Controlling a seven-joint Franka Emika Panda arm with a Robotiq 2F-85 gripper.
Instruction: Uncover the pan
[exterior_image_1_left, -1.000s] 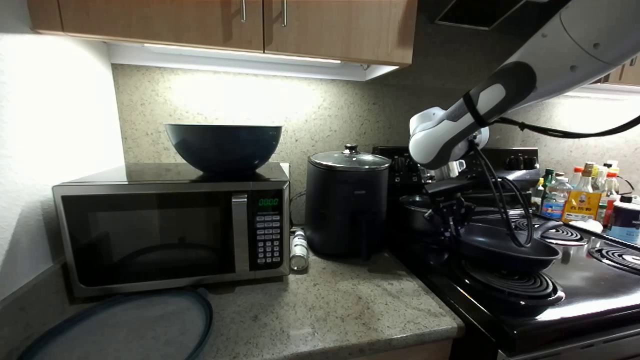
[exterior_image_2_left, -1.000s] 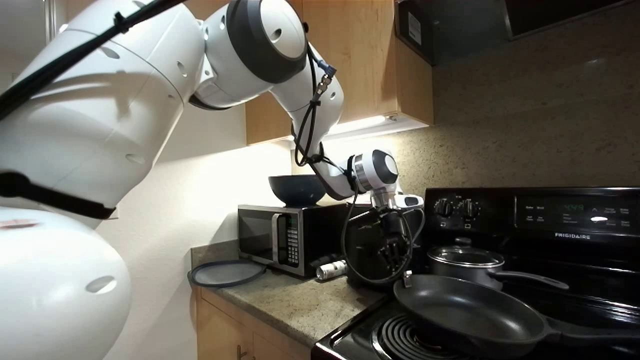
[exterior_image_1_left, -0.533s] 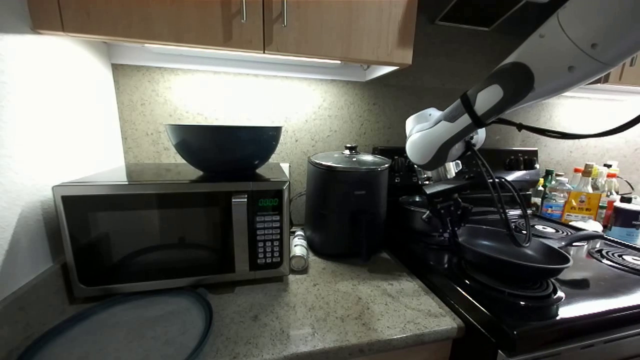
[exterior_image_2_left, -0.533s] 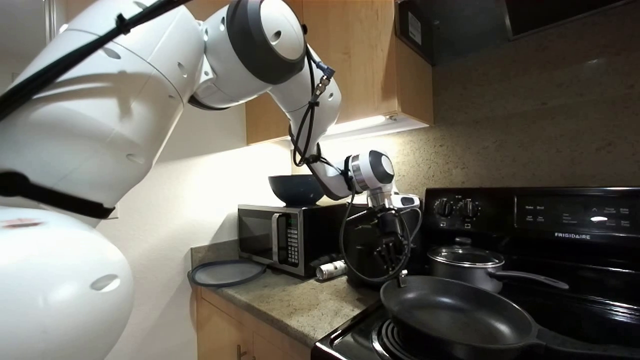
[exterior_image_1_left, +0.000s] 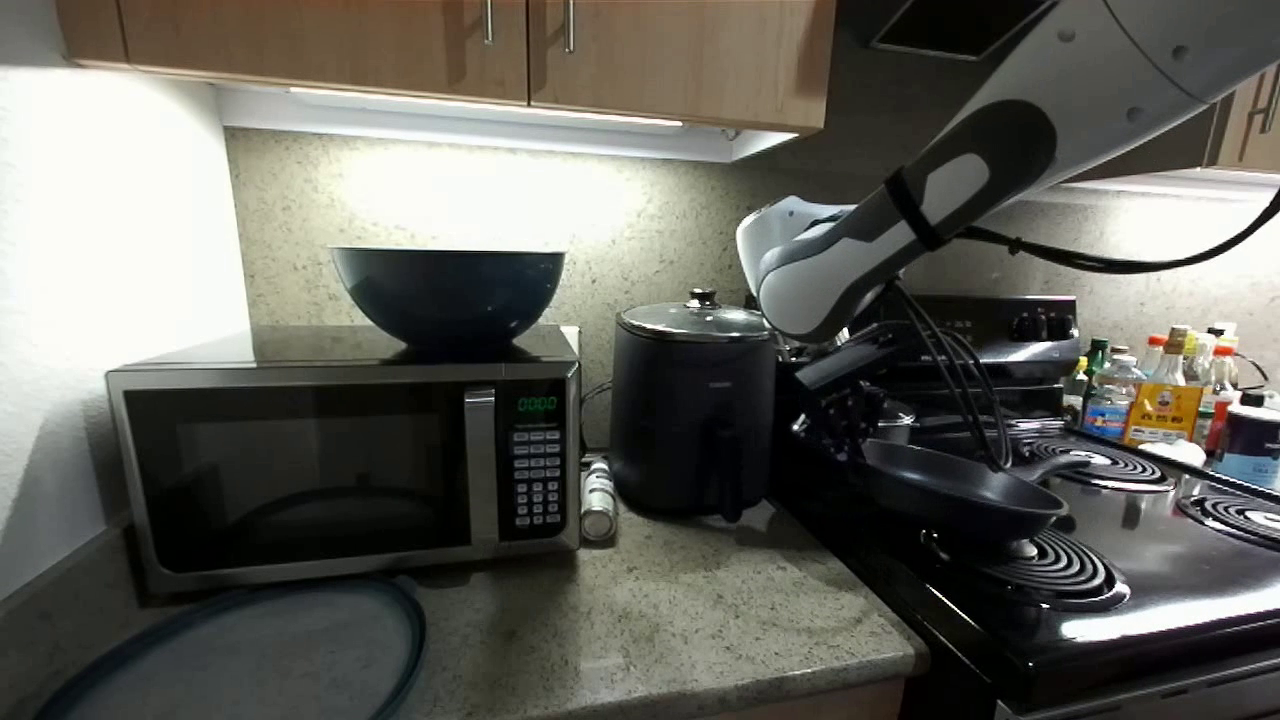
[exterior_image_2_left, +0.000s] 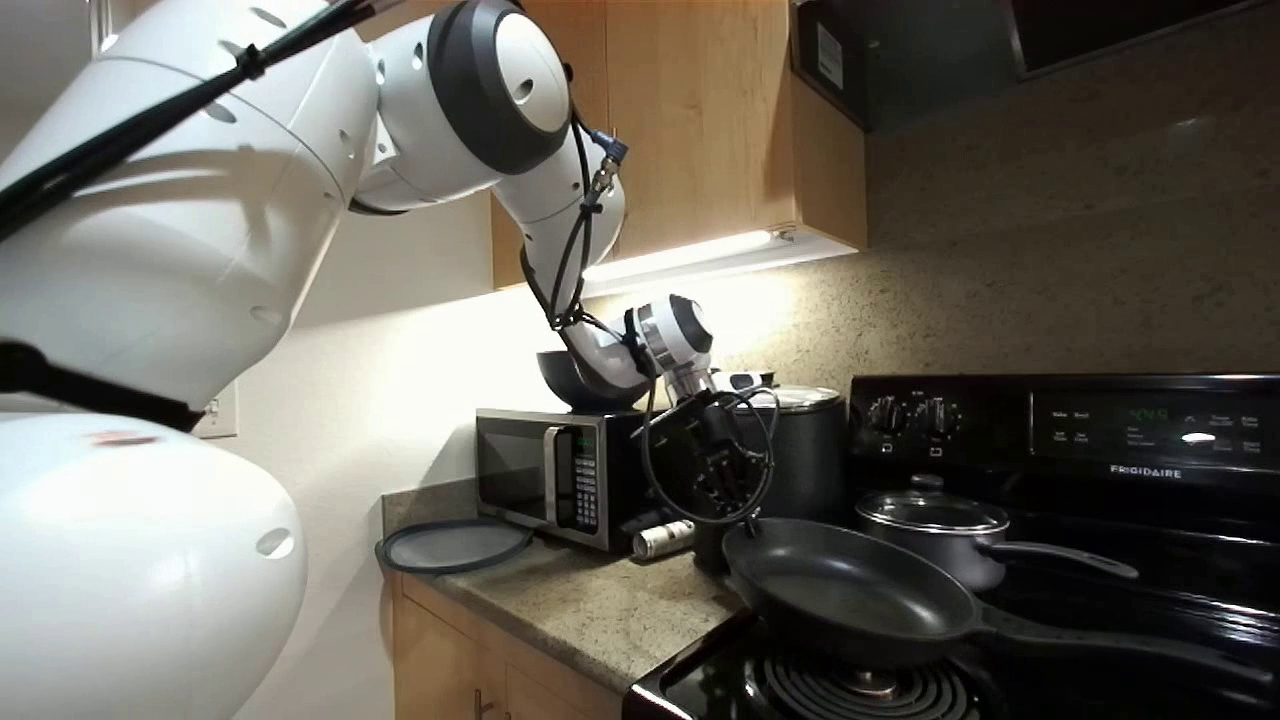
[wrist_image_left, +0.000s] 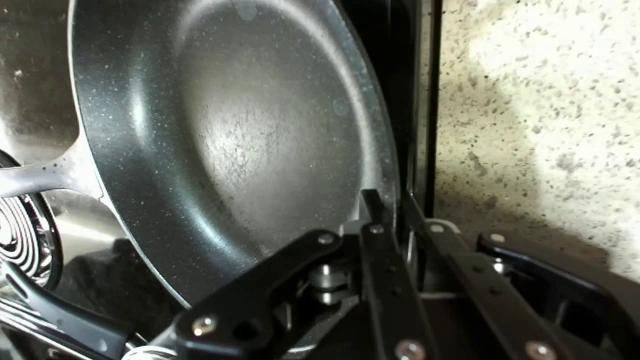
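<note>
One tool (wrist_image_left: 390, 200), pinching the rim of one lidless pan (wrist_image_left: 265, 130), which sits tilted over the stove (exterior_image_1_left: 1180, 570) and has just shifted rearward, baring more of the burner (exterior_image_1_left: 1060, 572), with one lidded pot (exterior_image_2_left: 930, 540) beyond: seemingly relocation, the inside already uncovered.

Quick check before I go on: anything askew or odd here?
Yes. The pan is tilted, higher on the side the fingers grip, and off-centre over the burner; pans usually sit flat and centred. Also, a cylindrical container lies on its side on the counter beside the microwave, perhaps tipped over.
</note>
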